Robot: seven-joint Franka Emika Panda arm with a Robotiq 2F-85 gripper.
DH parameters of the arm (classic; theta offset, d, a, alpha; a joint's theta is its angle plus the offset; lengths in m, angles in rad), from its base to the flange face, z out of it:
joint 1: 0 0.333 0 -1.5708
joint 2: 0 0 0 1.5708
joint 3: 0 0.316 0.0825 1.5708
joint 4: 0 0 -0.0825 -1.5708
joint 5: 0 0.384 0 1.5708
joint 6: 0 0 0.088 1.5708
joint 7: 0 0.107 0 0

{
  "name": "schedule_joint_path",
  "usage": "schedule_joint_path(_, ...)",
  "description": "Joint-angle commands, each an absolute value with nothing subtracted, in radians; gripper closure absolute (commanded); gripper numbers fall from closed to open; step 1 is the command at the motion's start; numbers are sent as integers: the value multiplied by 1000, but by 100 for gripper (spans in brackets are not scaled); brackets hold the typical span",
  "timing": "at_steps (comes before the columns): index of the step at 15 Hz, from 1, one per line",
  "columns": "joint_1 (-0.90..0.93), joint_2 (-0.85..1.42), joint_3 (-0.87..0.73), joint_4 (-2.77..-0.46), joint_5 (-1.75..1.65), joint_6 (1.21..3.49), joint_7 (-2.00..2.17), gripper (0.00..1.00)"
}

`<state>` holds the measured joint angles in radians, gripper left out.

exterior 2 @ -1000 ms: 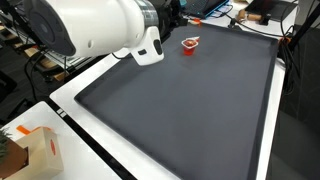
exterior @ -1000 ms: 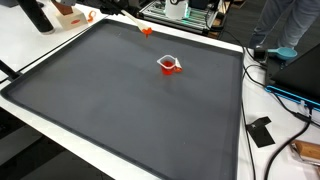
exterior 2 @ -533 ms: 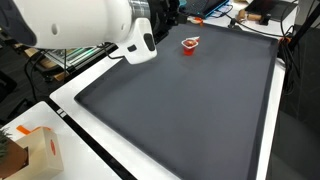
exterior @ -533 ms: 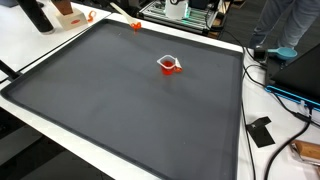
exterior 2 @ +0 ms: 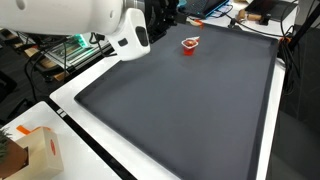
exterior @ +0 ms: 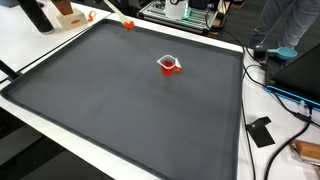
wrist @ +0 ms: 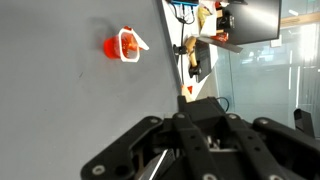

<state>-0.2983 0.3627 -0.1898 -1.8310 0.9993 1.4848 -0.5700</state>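
Pincer (wrist: 203, 104) enters the wrist view from the bottom edge, its dark linkages converging toward the middle; whether it stands open or closed cannot be told from these pictures, and a small orange fleck (wrist: 187, 92) just beyond its tip cannot be judged as held or merely adjacent. Governing relation: the red cup (wrist: 123, 45) lies up and to the left of that tip in the wrist view, well apart from it, nothing between them but bare surface. The cup appears upright, mouth up, with a white squarish rim; no marked long axis is evident, though one white corner juts toward the right of that view. It stands alone on the grey mat (exterior: 130, 110), in the far half, clear of every edge in both exterior views. The orange fleck shows in an exterior view (exterior: 127, 24) at the mat's far edge, well away from the cup. The mat covers most of the table (exterior: 40, 45). Outlying items: the white arm (exterior 2: 70, 15) over the mat's border; a cardboard box (exterior 2: 35, 150) off one corner; cables (exterior: 285, 95) beside the opposite side.
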Motion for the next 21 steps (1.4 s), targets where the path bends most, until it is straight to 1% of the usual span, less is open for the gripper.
schedule_joint_path(1, -266, 322, -199, -1849, 922, 1574, -512, 94)
schedule_joint_path(11, -169, 211, -155, -1886, 596, 1830, -342, 94)
schedule_joint_path(21, -129, 138, -104, -1923, 383, 1929, -203, 94)
